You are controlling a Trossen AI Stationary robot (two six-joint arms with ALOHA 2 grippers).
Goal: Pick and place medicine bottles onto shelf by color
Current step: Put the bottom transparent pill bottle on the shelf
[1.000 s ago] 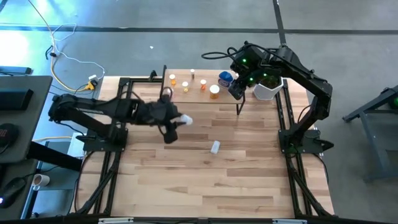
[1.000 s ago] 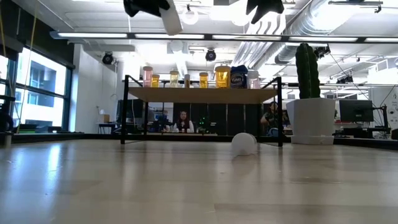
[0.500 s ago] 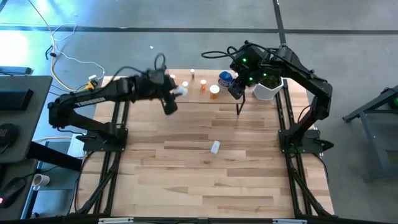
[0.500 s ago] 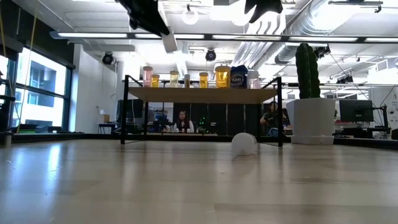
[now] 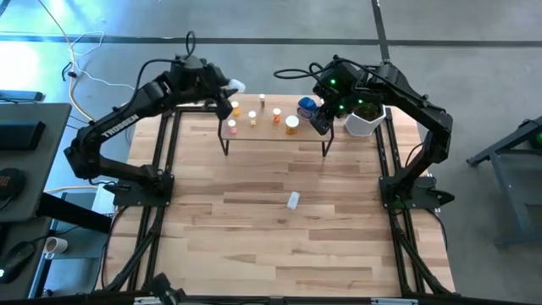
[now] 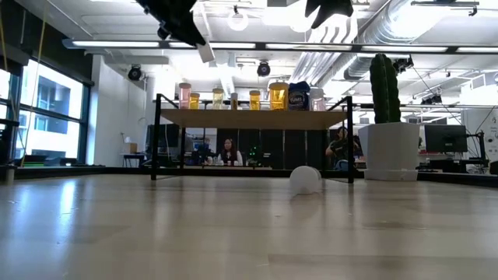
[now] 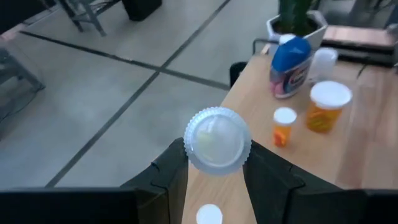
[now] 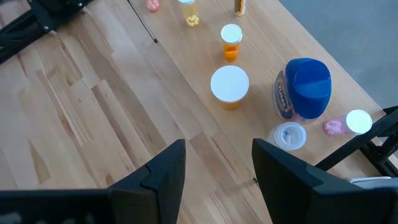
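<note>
My left gripper (image 5: 229,87) is shut on a small white medicine bottle (image 7: 217,139), high above the far left end of the shelf (image 5: 273,129). The shelf's light wood top on black legs carries several bottles: orange ones (image 5: 292,124), a large blue one (image 8: 305,87), a clear vial (image 8: 289,135) and a white-capped one (image 8: 334,127) with pink contents. My right gripper (image 8: 214,168) hangs open and empty above the shelf's right end. Another white bottle (image 5: 293,200) lies on its side on the table, in front of the shelf. My left gripper pinches the white bottle by two opposite sides (image 7: 189,152) between its two fingers (image 7: 173,171). The bottle's round ribbed end faces the wrist camera. The fingers slant downward. The bottle sticks out past the fingertips (image 6: 204,51), tilted and lifted clear of the shelf and table.
A white pot with a tall green cactus (image 6: 387,117) stands at the table's far right, beside the shelf. The wooden table (image 5: 254,246) in front of the shelf holds only the lying white bottle. People sit in the room behind the table.
My left gripper has swung from above the table in front of the shelf toward the far edge and slightly up, turning as it went. It now hangs over the shelf's far left end, with the white bottle carried along clear of everything.
</note>
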